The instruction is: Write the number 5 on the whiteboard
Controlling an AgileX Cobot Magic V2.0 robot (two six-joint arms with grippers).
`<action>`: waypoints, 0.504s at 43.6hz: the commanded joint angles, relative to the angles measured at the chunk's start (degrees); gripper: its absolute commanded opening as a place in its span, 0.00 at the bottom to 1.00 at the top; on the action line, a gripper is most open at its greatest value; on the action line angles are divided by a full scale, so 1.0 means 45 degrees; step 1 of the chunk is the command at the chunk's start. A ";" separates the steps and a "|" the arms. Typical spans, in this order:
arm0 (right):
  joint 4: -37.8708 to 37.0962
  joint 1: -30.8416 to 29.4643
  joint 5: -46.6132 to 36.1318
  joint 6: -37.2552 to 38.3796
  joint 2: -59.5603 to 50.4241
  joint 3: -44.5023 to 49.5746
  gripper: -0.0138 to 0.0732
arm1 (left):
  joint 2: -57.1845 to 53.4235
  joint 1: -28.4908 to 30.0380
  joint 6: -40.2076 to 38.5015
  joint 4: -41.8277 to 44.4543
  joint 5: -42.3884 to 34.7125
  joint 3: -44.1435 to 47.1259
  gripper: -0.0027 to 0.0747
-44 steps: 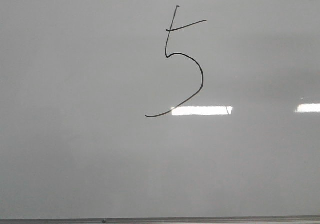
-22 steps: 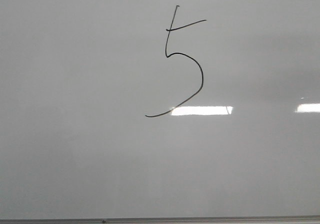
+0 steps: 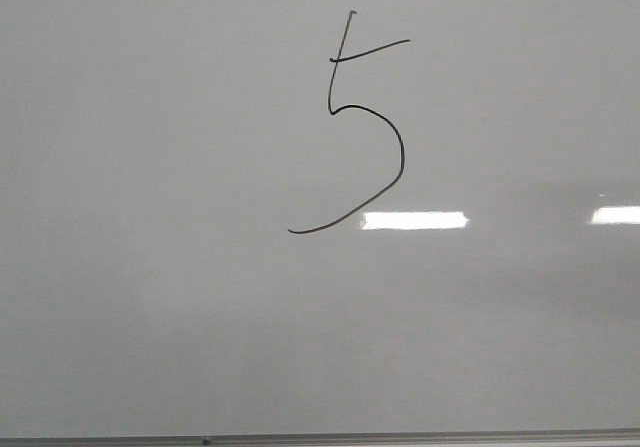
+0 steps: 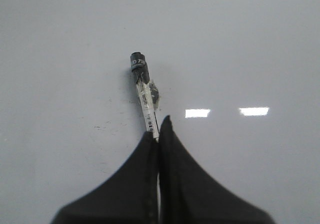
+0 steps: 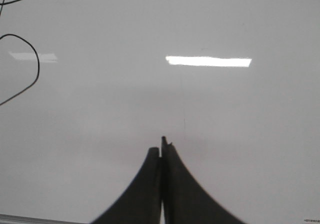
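Glossy pale whiteboard (image 3: 150, 297), light reflections; number 5 (image 3: 402, 152) thin black. Left gripper (image 4: 159, 134) pinching marker (image 4: 145, 96); right gripper (image 5: 162, 151) pressed together, beside the figure.

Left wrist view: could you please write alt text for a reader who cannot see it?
The left arm's black pincer is shut on a slim white marker pen with a black cap, which points away over the glossy pale grey whiteboard. Two bright white rectangular light reflections lie on the board beside the pen.
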 commanded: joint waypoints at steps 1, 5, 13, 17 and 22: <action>-0.0253 -0.0104 -0.1378 0.0193 -0.1033 0.0573 0.08 | -0.0179 0.0004 -0.0142 0.0003 -0.0970 0.0072 0.01; -0.0404 -0.0104 -0.0386 0.0179 -0.1920 0.0602 0.08 | -0.0179 0.0004 -0.0142 0.0003 -0.0970 0.0072 0.01; -0.0513 -0.0129 0.0055 0.0179 -0.2056 0.0617 0.08 | -0.0179 0.0004 -0.0142 0.0003 -0.0970 0.0072 0.01; -0.0513 -0.0129 0.0038 0.0179 -0.2055 0.0617 0.08 | -0.0179 0.0004 -0.0142 0.0003 -0.0970 0.0072 0.01; -0.0513 -0.0129 0.0038 0.0179 -0.2055 0.0617 0.08 | -0.0179 0.0004 -0.0142 0.0003 -0.0970 0.0072 0.01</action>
